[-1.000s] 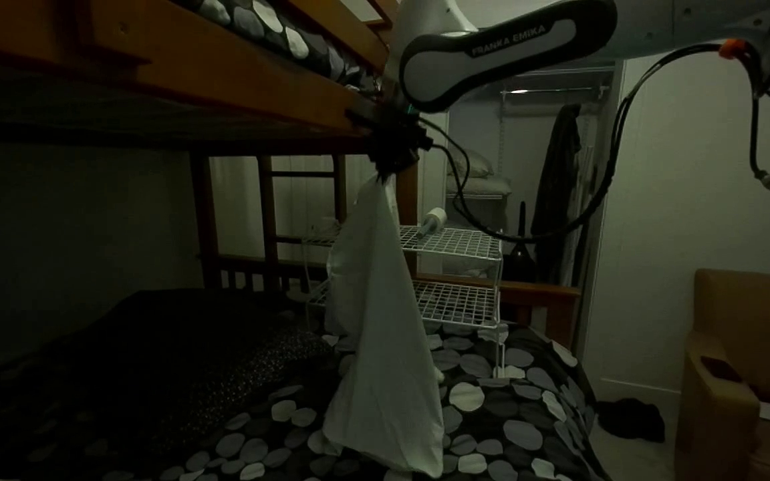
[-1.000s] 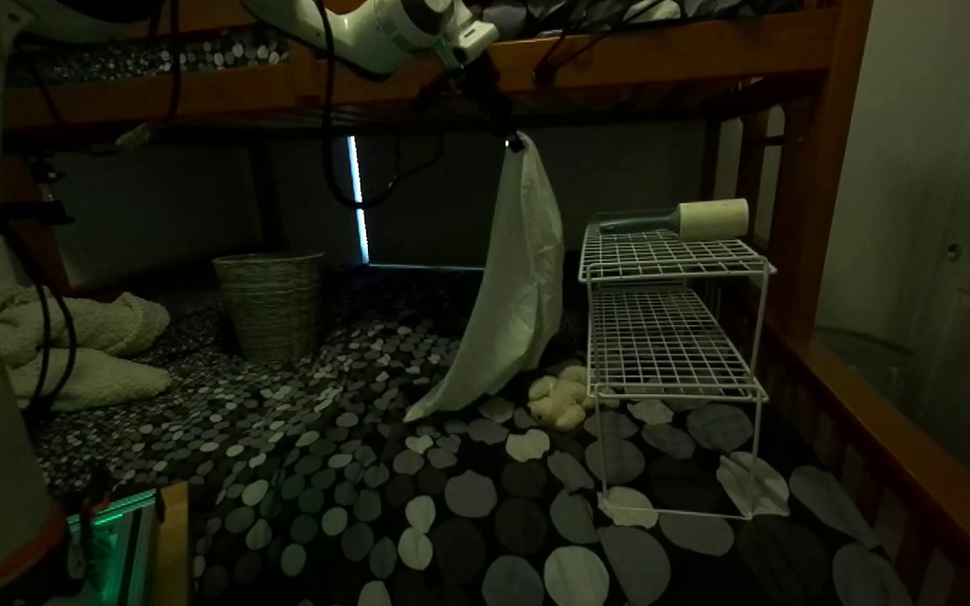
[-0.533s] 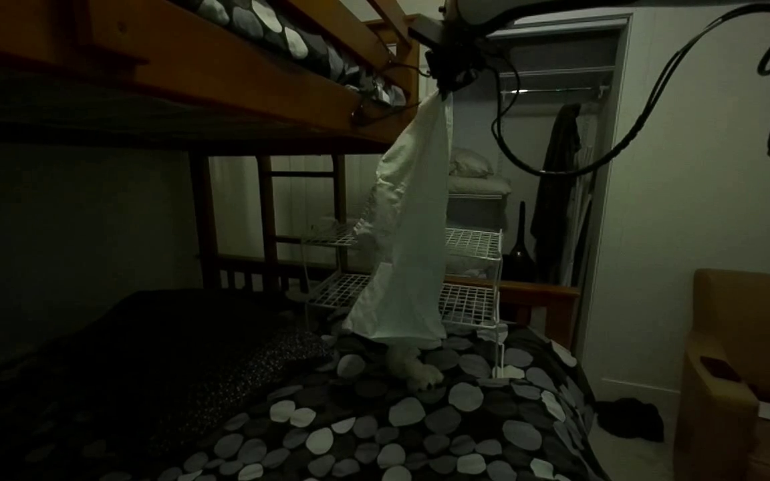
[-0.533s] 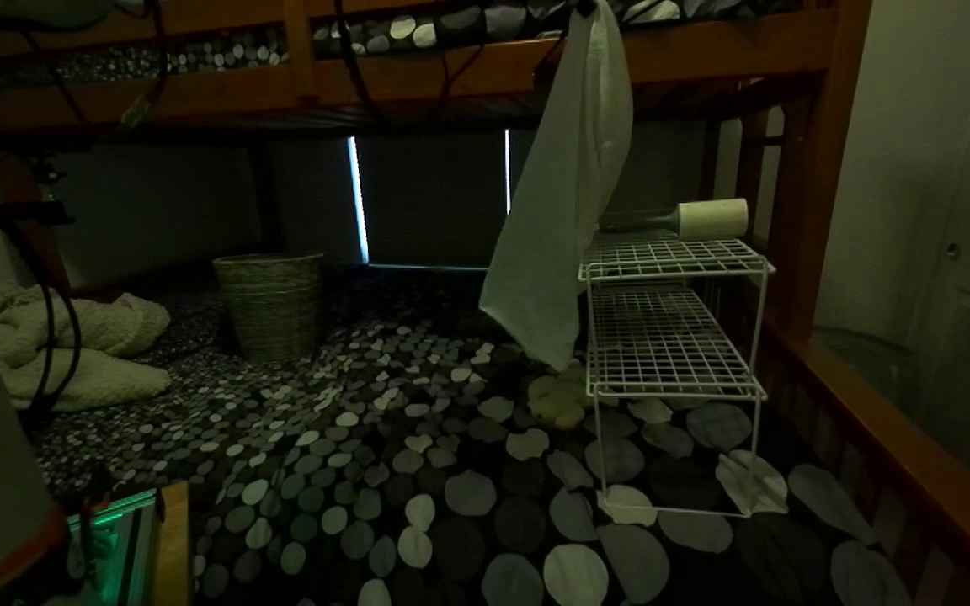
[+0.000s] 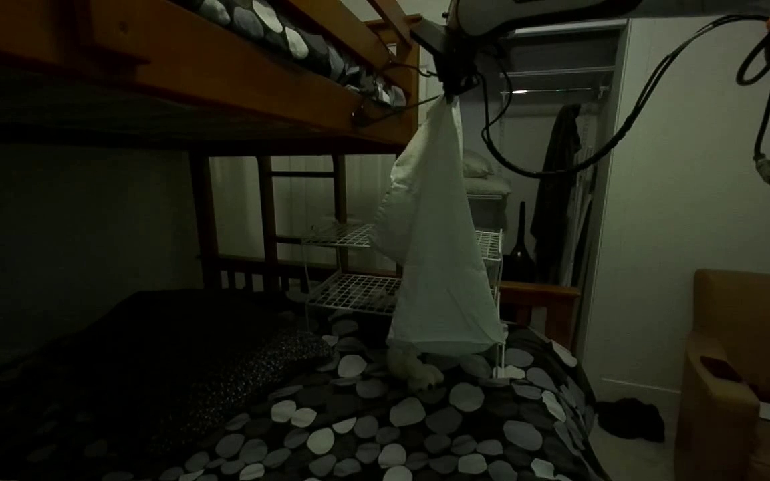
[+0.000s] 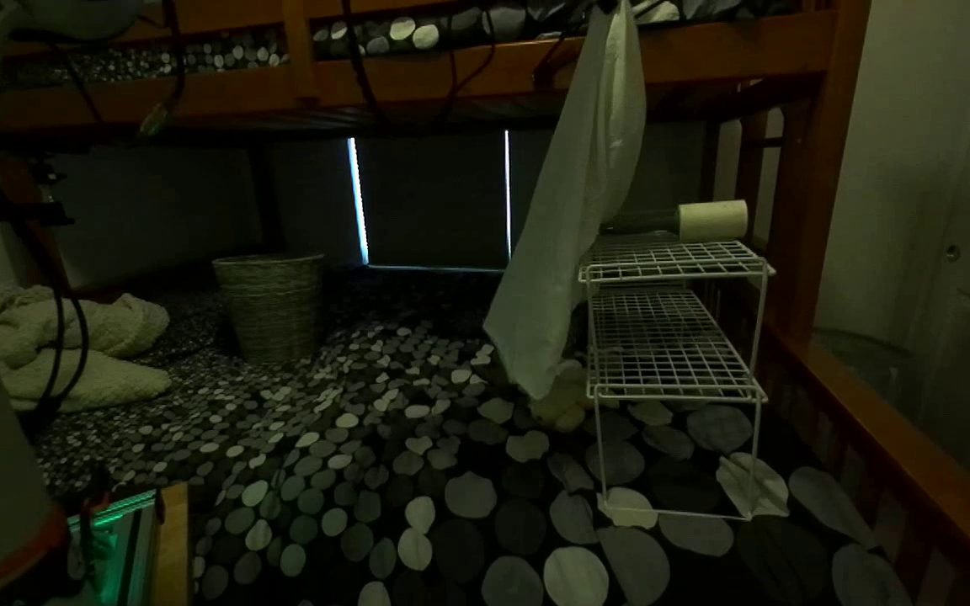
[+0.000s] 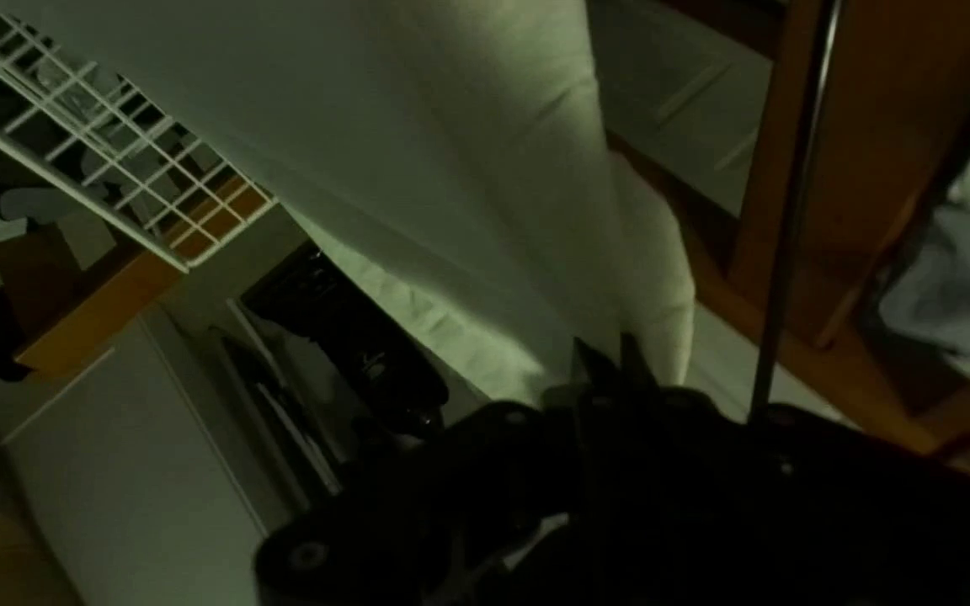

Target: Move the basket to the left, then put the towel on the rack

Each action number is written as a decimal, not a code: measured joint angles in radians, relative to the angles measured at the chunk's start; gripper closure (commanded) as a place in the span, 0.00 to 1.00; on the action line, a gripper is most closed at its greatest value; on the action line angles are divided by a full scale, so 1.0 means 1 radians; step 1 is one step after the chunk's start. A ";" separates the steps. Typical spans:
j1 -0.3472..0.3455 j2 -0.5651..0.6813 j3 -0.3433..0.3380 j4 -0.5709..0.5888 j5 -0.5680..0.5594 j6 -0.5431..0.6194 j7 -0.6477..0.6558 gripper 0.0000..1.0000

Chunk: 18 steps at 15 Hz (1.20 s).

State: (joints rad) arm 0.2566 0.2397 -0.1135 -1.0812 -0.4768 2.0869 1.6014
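My gripper (image 5: 450, 97) is shut on the top of a white towel (image 5: 442, 254), high beside the upper bunk. In the wrist view the fingertips (image 7: 604, 343) are close together on the towel (image 7: 451, 168). The towel hangs down in front of the rack in an exterior view. It hangs beside the rack's near-left side in an exterior view (image 6: 561, 244), its lower tip above the bed. The white two-tier wire rack (image 6: 674, 332) stands on the bed; it also shows in the wrist view (image 7: 157, 181). The woven basket (image 6: 270, 307) stands upright on the bed, well left of the rack.
A lint roller (image 6: 712, 220) lies on the rack's top shelf. A small plush toy (image 6: 562, 408) sits by the rack's leg. The upper bunk's wooden rail (image 6: 434, 76) is close to the gripper. A cream blanket (image 6: 85, 345) lies near the arm base. A dark pillow (image 5: 198, 347) lies on the bed.
My gripper has risen and moved toward the rack, lifting the towel off the bed. Over the last half second it has shifted slightly further and the towel has swung. Basket and rack have not moved.
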 measured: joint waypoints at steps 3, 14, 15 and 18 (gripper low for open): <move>-0.042 0.006 -0.062 0.072 -0.018 0.001 0.042 1.00; -0.012 0.245 -0.297 0.035 -0.565 0.102 0.526 0.50; 0.011 0.265 -0.309 0.021 -0.612 0.054 0.559 0.43; 0.074 0.306 -0.319 -0.008 -0.676 -0.098 0.587 0.20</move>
State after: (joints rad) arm 0.3309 0.5456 -0.4328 -1.0896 -1.1533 1.9885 2.1884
